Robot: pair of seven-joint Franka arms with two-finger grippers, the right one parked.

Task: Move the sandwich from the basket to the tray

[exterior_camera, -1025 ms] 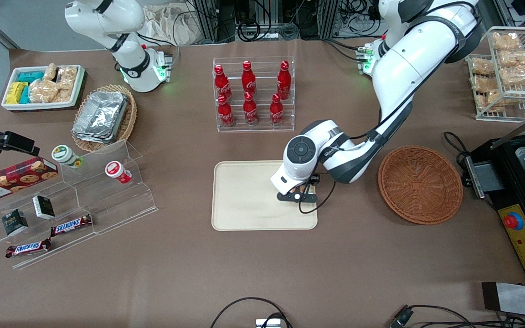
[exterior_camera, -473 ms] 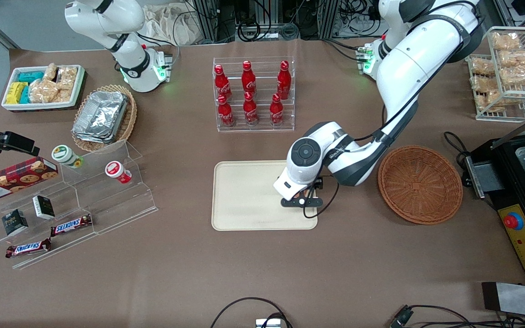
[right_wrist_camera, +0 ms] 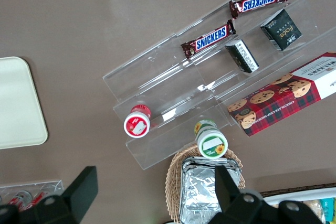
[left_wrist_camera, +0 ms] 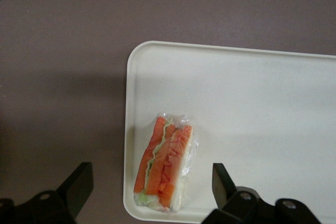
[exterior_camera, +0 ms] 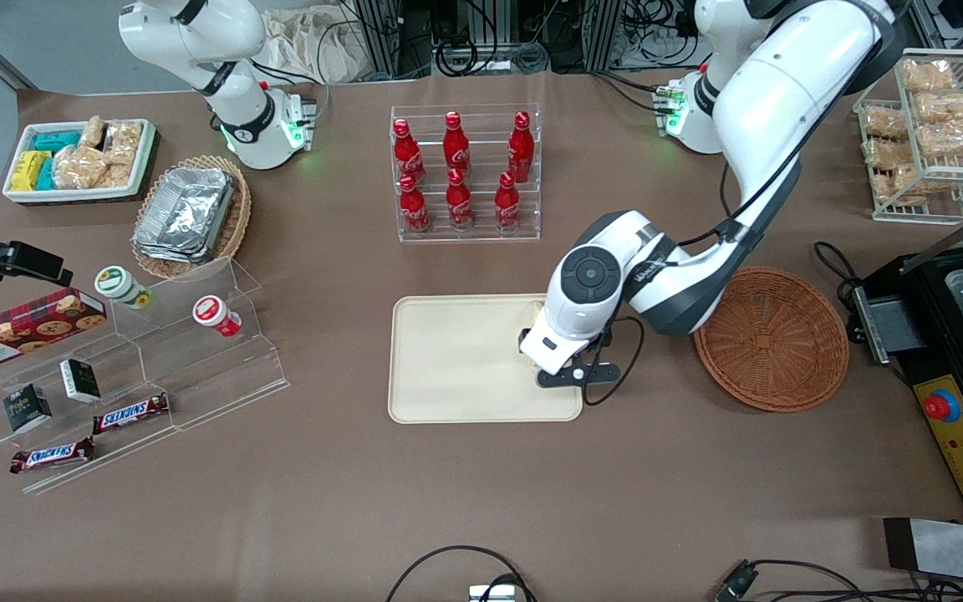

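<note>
I see the sandwich (left_wrist_camera: pixel 165 167) lying on the tray (exterior_camera: pixel 456 359), close to the tray's edge that faces the basket (exterior_camera: pixel 771 338). My claw (left_wrist_camera: pixel 149 190) hovers above it, wide open and holding nothing. The basket sits just beside the tray on the brown desk (exterior_camera: pixel 481 485). Farther from the camera stands a clear rack of red Coca-Cola bottles (exterior_camera: pixel 465 171). Toward the parked arm's end lie Snickers bars (exterior_camera: pixel 130 411) and a Walkers cookie box (exterior_camera: pixel 26 328).
</note>
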